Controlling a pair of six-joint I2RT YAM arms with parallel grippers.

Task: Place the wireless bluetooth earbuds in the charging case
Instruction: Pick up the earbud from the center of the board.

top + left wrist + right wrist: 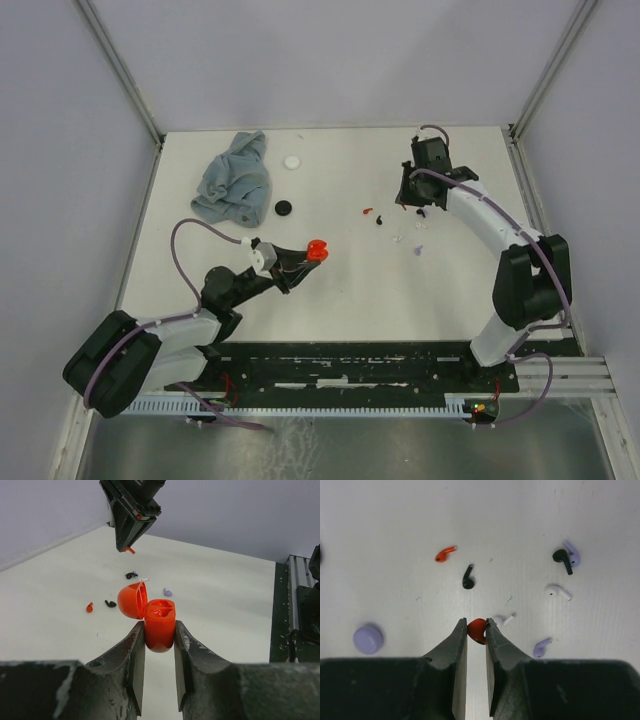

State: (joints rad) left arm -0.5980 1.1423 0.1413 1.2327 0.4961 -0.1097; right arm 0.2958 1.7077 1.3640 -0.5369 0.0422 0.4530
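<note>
My right pincer [476,626] pinches a red earbud [478,631] at its tips, clear of the table [395,520], I think; my left pincer [159,626] clamps the open orange charging case [160,616], well apart.

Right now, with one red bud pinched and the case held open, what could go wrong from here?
1. The right gripper pinches the red earbud only at its very tips; it may slip or twist in transit.
2. The open charging case is held by the left gripper near its tips; pressing a bud in could tilt it.
</note>
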